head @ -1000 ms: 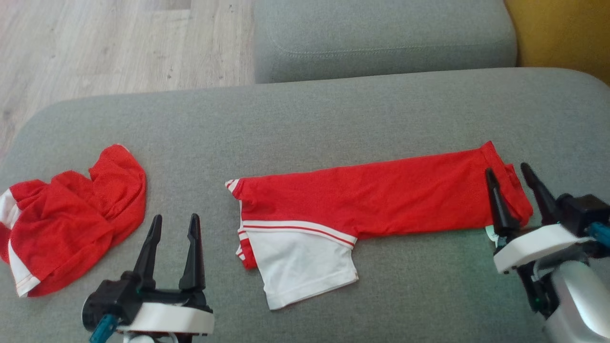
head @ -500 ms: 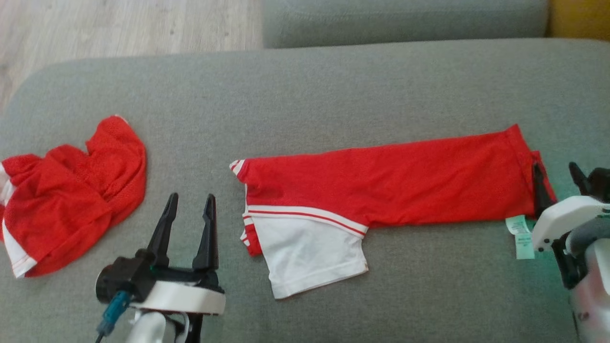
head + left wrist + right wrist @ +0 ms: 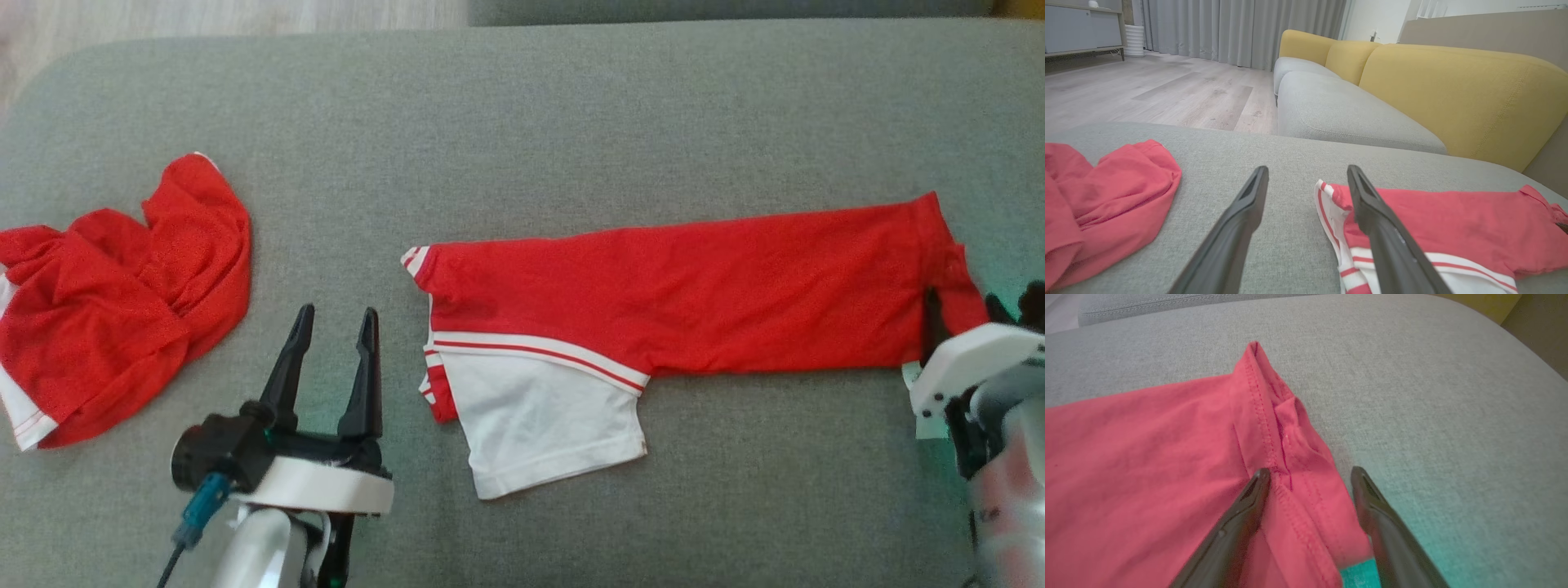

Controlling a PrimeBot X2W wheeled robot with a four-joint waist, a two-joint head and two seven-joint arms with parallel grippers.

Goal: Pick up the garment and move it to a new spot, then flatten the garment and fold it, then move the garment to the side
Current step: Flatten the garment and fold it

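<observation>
The garment (image 3: 678, 302) is a red shirt with a white, red-striped sleeve (image 3: 547, 416). It lies folded into a long band across the grey sofa cushion (image 3: 571, 122). My right gripper (image 3: 962, 304) is open at the band's right end. In the right wrist view its fingers (image 3: 1237, 526) straddle the red hem (image 3: 1286, 457), close above the cloth. My left gripper (image 3: 335, 314) is open and empty over bare cushion, just left of the garment's striped left corner (image 3: 1331, 196). In the left wrist view that gripper (image 3: 1306, 171) holds nothing between its fingers.
A second red and white garment (image 3: 114, 302) lies crumpled at the cushion's left end, also in the left wrist view (image 3: 1106, 196). A white care label (image 3: 914, 380) pokes out beside my right wrist. Wooden floor (image 3: 1147, 90) and a yellow sofa back (image 3: 1453, 94) lie beyond.
The head camera has tilted down, so the whole picture has slid up. My right gripper has dipped onto the garment's right end. The left gripper has edged closer to the striped corner.
</observation>
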